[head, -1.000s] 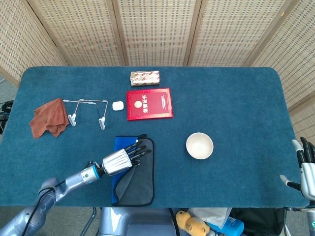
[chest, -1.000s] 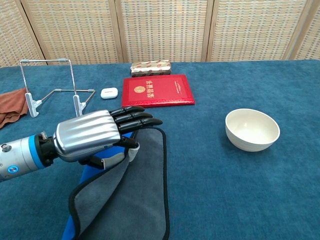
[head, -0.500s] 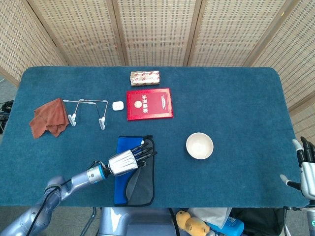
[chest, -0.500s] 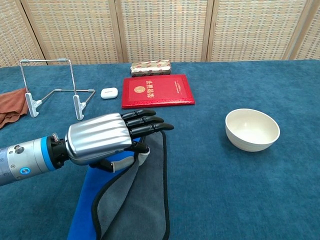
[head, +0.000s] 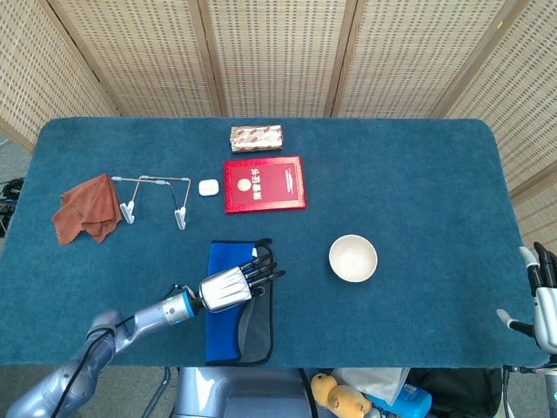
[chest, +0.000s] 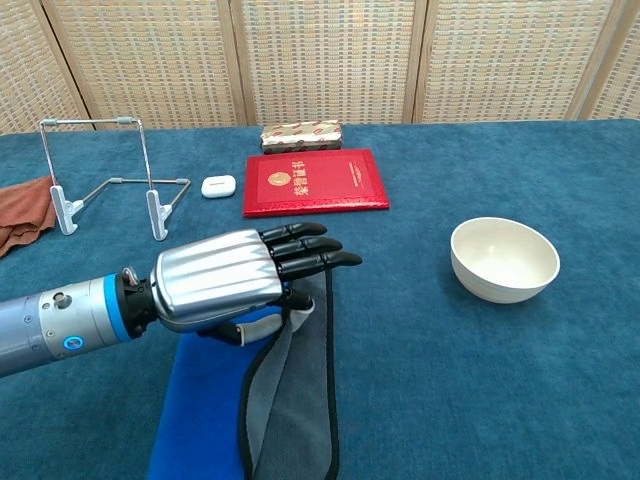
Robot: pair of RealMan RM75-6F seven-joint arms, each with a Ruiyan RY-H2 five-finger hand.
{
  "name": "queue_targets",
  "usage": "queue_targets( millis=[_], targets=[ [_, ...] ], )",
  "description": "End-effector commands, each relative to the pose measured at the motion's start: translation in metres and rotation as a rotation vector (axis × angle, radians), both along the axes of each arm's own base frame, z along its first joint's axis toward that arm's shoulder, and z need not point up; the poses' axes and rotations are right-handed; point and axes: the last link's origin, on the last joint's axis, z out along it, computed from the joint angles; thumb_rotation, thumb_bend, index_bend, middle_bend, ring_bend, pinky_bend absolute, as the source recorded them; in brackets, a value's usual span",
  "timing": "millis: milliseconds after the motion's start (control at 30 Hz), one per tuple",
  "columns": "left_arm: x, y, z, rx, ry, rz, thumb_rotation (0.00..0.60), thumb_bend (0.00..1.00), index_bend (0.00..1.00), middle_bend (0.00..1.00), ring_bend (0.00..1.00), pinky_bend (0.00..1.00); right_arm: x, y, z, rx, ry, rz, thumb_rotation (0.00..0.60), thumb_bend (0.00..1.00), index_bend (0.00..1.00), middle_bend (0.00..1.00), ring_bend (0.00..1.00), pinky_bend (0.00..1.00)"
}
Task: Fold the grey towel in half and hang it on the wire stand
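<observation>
At the tabletop's (head: 418,174) six o'clock edge, our left hand (chest: 235,290) pinches the grey towel's (chest: 300,400) raised edge over its blue underside (to unfold it, we judge). The wire stand (head: 157,198) waits toward ten o'clock; our right hand (head: 541,300) idles, fingers loosely apart.

Bright, even light falls from overhead, leaving only faint, soft shadows on the blue felt-covered table (head: 418,174). Both views are sharp, without blur. Pale streaks of glare run along the ribbed silver back of the left hand (chest: 225,285).
</observation>
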Motion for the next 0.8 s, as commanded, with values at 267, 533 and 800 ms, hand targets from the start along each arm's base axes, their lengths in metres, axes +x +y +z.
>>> queue_targets(
  millis=[267, 533, 800],
  targets=[
    [0.007, 0.001, 0.003, -0.005, -0.057, 0.018, 0.600, 0.38, 0.00, 0.00, 0.00, 0.00, 0.000, 0.001, 0.000, 0.001, -0.004, 0.001, 0.600, 0.00, 0.00, 0.00, 0.00, 0.00],
    [0.007, 0.013, 0.029, 0.021, -0.142, 0.038, 0.600, 0.38, 0.00, 0.00, 0.00, 0.00, 0.000, 0.002, 0.002, -0.003, -0.008, 0.005, 0.600, 0.00, 0.00, 0.00, 0.00, 0.00],
    [-0.009, 0.034, 0.063, 0.059, -0.111, 0.140, 0.600, 0.37, 0.00, 0.00, 0.00, 0.00, 0.002, 0.003, 0.002, -0.002, -0.011, 0.011, 0.600, 0.00, 0.00, 0.00, 0.00, 0.00]
  ],
)
